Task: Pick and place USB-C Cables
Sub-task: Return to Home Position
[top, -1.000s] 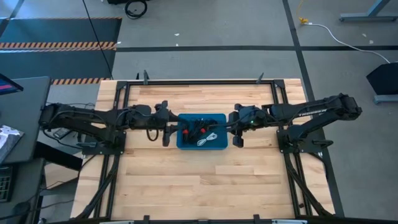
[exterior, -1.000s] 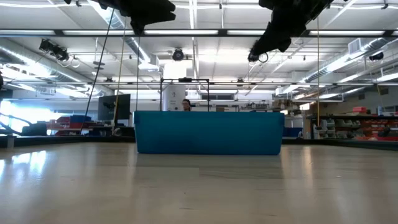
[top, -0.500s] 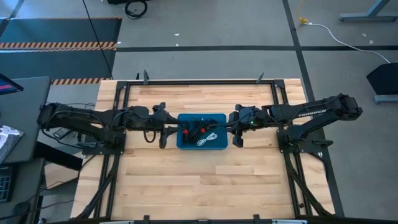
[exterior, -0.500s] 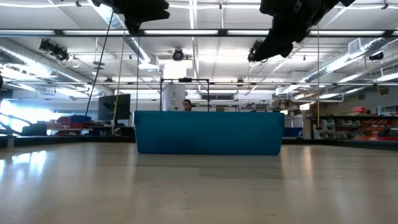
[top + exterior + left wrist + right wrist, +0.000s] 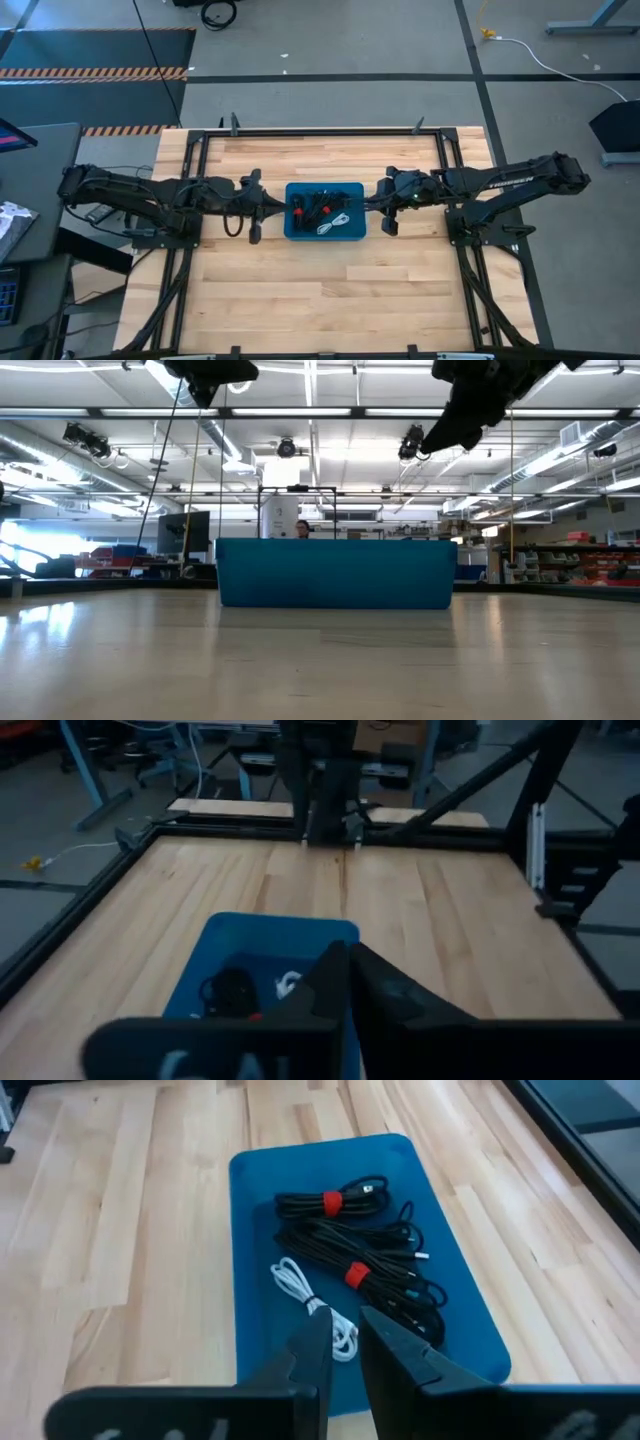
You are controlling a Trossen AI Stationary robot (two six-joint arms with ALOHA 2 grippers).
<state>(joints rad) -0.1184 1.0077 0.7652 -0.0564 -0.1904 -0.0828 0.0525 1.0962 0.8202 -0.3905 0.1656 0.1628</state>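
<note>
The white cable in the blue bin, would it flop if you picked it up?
Probably floppy: the white cable is thin and lies in loose, wavy loops. Likely light too, being far smaller than the blue bin. Its loops might snag the black cables beside it.

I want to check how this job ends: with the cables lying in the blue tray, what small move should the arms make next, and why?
Probably draw both arms back toward their bases. The cables lie inside the blue tray, no cable shows on the table, and the left tool and right tool hang empty just beside its two ends.
</note>
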